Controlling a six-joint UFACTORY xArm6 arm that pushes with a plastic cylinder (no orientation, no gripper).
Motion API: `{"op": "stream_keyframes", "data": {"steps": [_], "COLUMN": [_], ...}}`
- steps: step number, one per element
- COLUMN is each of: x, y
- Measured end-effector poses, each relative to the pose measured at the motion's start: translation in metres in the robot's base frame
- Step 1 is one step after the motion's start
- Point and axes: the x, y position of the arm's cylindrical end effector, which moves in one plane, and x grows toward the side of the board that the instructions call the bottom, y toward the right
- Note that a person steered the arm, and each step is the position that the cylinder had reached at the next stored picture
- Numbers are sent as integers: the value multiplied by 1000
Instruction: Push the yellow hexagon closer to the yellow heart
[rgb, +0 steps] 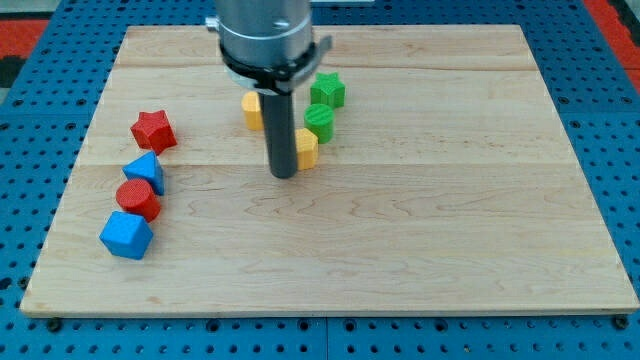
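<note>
My tip (284, 175) rests on the wooden board (420, 230), just left of centre. A yellow block (308, 148), which looks like the hexagon, sits right against the rod's right side and is partly hidden by it. A second yellow block (250, 110), probably the heart, lies up and to the left, with its right part hidden behind the rod. The two yellow blocks are a short way apart, with the rod between them.
A green star (327, 90) and a green round block (319, 120) sit just above the yellow hexagon. At the left are a red star (153, 130), a blue triangle (145, 172), a red round block (138, 199) and a blue cube (126, 235).
</note>
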Motion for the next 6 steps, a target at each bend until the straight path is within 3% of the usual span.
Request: {"op": "stream_keyframes", "data": {"steps": [1,2,3,6], "x": [10,-7,-27,-23], "y": [52,73,69,-21]}}
